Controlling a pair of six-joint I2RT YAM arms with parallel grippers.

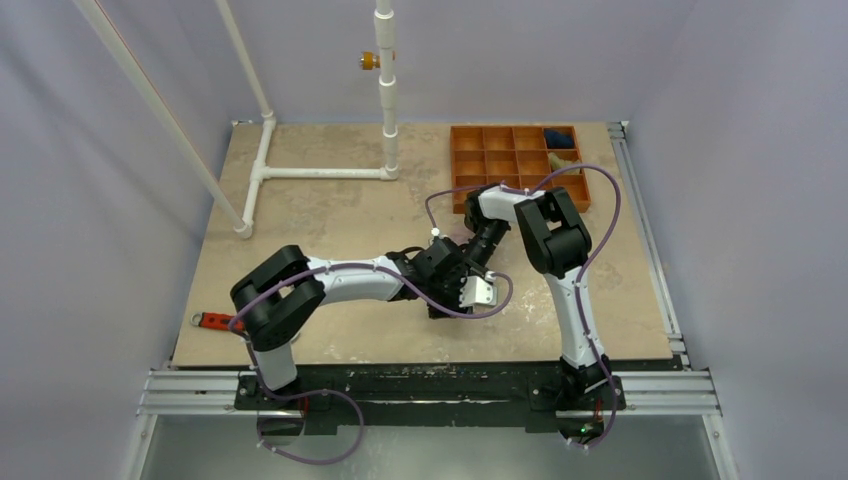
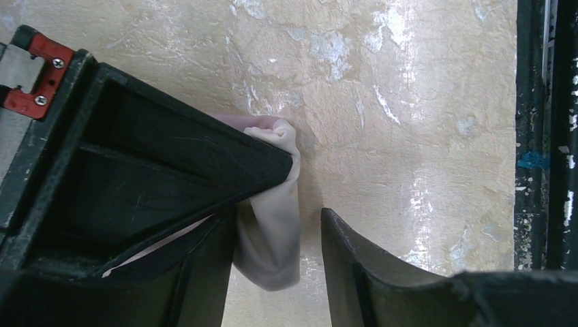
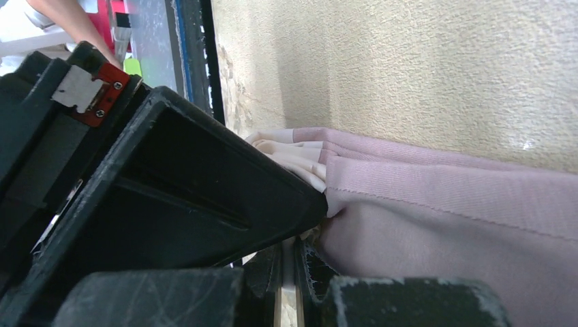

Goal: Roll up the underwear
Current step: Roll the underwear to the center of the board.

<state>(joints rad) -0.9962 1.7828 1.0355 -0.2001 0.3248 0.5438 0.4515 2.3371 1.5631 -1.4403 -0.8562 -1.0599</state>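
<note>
on a mottled beige tabletop (image 1: 330,200) closed in by pale lavender walls (image 1: 110,230), a white plastic pipe frame (image 1: 320,173) stood at the far left and an orange plastic compartment tray (image 1: 470,165) sat at the far right, with a dark blue cloth bundle (image 1: 556,138) and an olive-tan cloth bundle (image 1: 560,160) in its right-hand compartments. a red-handled tool (image 1: 215,321) lay at the table's near left edge, just beyond the aluminium rails (image 1: 420,385). the two arms met near the middle of the table, covering the soft dusty-pink underwear with its cream panel (image 3: 436,204) from above. the right gripper (image 3: 315,228) was closed tight, the cloth puckering into its tip, and the pink band ran lengthwise away from it, flat on the table. the left gripper (image 2: 308,187) stood partly open around a pale upright fold of that garment, which touched one finger and stayed clear of the other.
</note>
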